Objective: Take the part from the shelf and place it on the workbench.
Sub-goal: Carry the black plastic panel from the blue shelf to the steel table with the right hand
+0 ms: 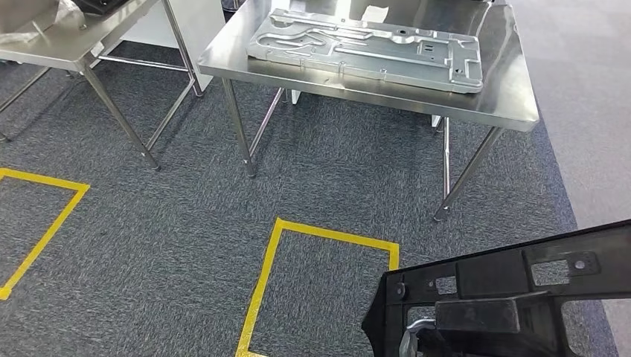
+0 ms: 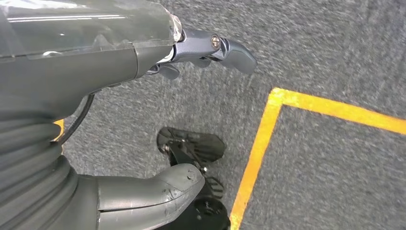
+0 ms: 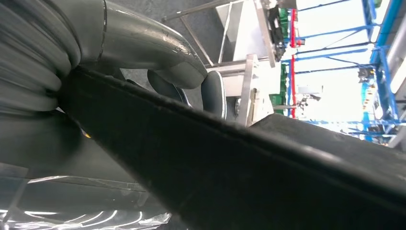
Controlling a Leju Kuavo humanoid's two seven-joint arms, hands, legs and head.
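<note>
Black plastic part [image 1: 506, 297] sits low at 5 o'clock in your head view, well apart from the steel table [image 1: 513, 104] up at 1 o'clock. Your right hand [image 3: 158, 57] is clamped around its edge, thumb over the top, likely to keep the long piece level while you walk. Your left hand [image 2: 191, 52] hangs over the carpet holding nothing, fingers loose. A metal plate [image 1: 364, 48] already covers much of the table, so aim for bare steel.
</note>
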